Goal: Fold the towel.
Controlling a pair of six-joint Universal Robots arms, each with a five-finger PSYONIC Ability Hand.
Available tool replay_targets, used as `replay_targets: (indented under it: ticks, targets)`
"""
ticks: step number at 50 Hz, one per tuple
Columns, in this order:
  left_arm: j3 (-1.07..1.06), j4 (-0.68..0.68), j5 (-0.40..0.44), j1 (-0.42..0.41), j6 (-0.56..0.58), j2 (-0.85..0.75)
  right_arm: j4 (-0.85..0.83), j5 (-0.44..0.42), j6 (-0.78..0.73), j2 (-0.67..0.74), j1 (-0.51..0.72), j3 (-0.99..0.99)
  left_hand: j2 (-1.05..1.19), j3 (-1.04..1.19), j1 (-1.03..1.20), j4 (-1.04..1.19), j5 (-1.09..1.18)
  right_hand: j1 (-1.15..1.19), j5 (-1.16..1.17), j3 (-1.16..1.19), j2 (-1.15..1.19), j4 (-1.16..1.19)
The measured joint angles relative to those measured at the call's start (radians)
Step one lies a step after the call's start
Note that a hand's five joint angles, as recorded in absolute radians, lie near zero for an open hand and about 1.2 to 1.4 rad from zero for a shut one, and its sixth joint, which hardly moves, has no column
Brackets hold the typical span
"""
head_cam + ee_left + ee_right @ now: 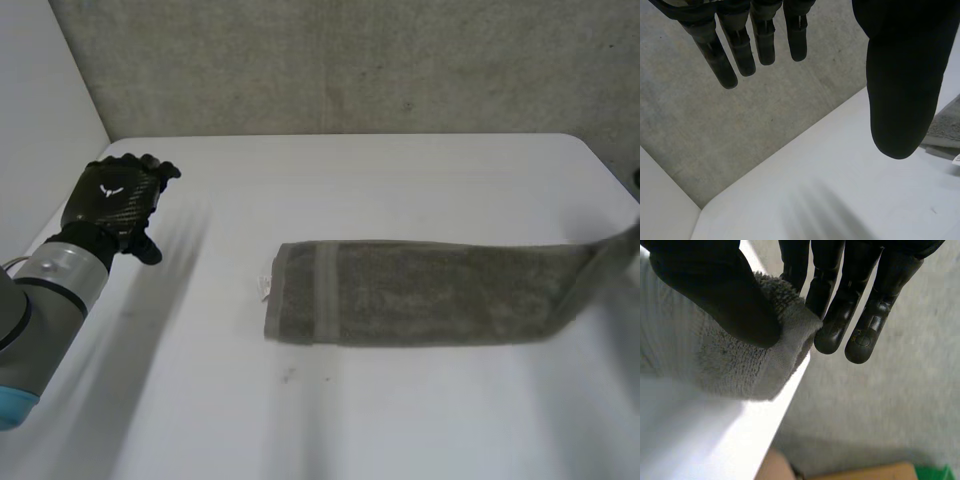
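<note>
We logged one towel (430,292), its right-frame end pinched by the right hand (715,295), left hand (115,205) mid-left with fingers straight, and advised matching edges squarely.

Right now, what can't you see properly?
Head view: the edge cuts off the towel at its right end.
Right wrist view: the right hand covers the towel corner it pinches.
Left wrist view: the edge cuts off most of the towel.
Head view: the tag is too small to read.
</note>
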Motion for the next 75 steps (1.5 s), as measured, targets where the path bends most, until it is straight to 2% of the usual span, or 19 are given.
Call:
replay_targets:
  ticks: [2,9,16,22,25,26,27,28,31,38,42,43,47,54,62,64,66,69,75]
  targets:
    - [-0.001,0.0,0.0,0.0,0.0,0.002,0.002,0.007,0.016,-0.009,0.041,-0.01,0.0,0.0,0.0,0.0,0.0,0.001,0.0,0.0,0.0,0.0]
    - [-0.004,-0.001,0.0,-0.002,0.0,0.012,-0.011,0.053,0.094,-0.015,0.446,-0.076,0.0,0.0,0.0,0.0,0.0,0.008,0.002,0.002,0.0,0.001]
    - [-0.005,-0.002,0.0,-0.006,0.0,0.014,-0.02,0.063,0.103,0.122,0.817,-0.132,-0.001,-0.002,0.0,-0.001,0.0,0.009,0.002,0.002,0.0,0.001]
    - [-0.004,-0.001,0.001,-0.013,0.0,0.01,-0.016,0.066,0.101,0.251,0.957,-0.149,-0.003,-0.004,0.0,-0.002,-0.002,0.008,0.003,0.002,0.0,0.001]
    - [-0.002,0.001,0.001,-0.019,0.001,0.003,-0.013,0.07,0.101,0.308,0.997,-0.152,-0.003,-0.004,0.0,-0.002,-0.002,-0.124,-0.153,-0.198,-0.209,-0.202]
    - [0.0,0.002,0.001,-0.022,0.002,0.002,-0.013,0.073,0.101,0.313,1.0,-0.152,-0.003,-0.004,0.0,-0.002,-0.002,-0.286,-0.341,-0.411,-0.399,-0.398]
    - [0.001,0.003,0.001,-0.025,0.002,0.0,-0.012,0.076,0.103,0.315,1.002,-0.152,-0.003,-0.004,0.0,-0.002,-0.002,-0.286,-0.341,-0.411,-0.399,-0.398]
    - [0.007,0.005,0.001,-0.032,0.003,-0.004,-0.012,0.086,0.107,0.313,1.003,-0.152,-0.003,-0.004,0.0,-0.002,-0.002,-0.595,-0.677,-0.734,-0.738,-0.739]
    - [0.02,0.008,0.0,-0.046,0.003,-0.015,-0.01,0.107,0.12,0.293,0.997,-0.15,-0.003,-0.004,0.0,-0.002,-0.002,-0.718,-0.866,-0.927,-0.904,-0.932]
    - [0.076,0.011,-0.006,-0.106,-0.002,-0.058,-0.006,0.154,0.189,0.205,0.946,-0.129,-0.003,-0.004,0.0,-0.002,-0.002,-0.735,-0.901,-0.973,-0.941,-0.963]
    - [0.16,0.01,-0.035,-0.218,-0.005,-0.13,0.007,0.164,0.33,0.086,0.834,-0.061,-0.003,-0.004,0.0,-0.002,-0.002,-0.735,-0.905,-0.974,-0.941,-0.963]
    - [0.186,0.008,-0.055,-0.254,-0.005,-0.161,0.016,0.151,0.41,0.022,0.753,0.0,-0.003,-0.004,0.0,-0.002,-0.002,-0.735,-0.905,-0.974,-0.941,-0.963]
    - [0.25,0.003,-0.122,-0.34,-0.005,-0.256,0.03,0.102,0.477,-0.051,0.621,0.116,-0.012,-0.013,-0.014,-0.011,-0.01,-0.735,-0.906,-0.974,-0.941,-0.963]
    - [0.304,-0.002,-0.197,-0.423,-0.001,-0.389,0.032,-0.005,0.454,-0.089,0.433,0.3,-0.025,-0.028,-0.028,-0.026,-0.026,-0.735,-0.906,-0.971,-0.941,-0.962]
    - [0.303,-0.003,-0.213,-0.44,0.0,-0.449,-0.03,-0.092,0.352,-0.054,0.309,0.414,-0.038,-0.039,-0.039,-0.038,-0.037,-0.473,-0.617,-0.643,-0.63,-0.649]
    - [0.291,-0.003,-0.212,-0.438,0.0,-0.45,-0.079,-0.109,0.324,-0.017,0.28,0.42,-0.038,-0.039,-0.04,-0.038,-0.038,-0.188,-0.245,-0.256,-0.234,-0.261]
    - [0.281,-0.004,-0.211,-0.436,0.0,-0.446,-0.099,-0.113,0.316,-0.003,0.272,0.415,-0.038,-0.039,-0.04,-0.038,-0.038,-0.122,-0.161,-0.161,-0.134,-0.165]
    - [0.265,-0.004,-0.21,-0.436,-0.001,-0.438,-0.118,-0.112,0.312,0.01,0.268,0.396,-0.038,-0.039,-0.04,-0.038,-0.038,-0.062,-0.029,-0.015,-0.004,-0.017]
    - [0.21,-0.004,-0.211,-0.431,0.001,-0.372,-0.13,-0.092,0.32,0.011,0.324,0.304,-0.043,-0.045,-0.046,-0.044,-0.043,-0.038,-0.009,-0.004,-0.001,-0.003]
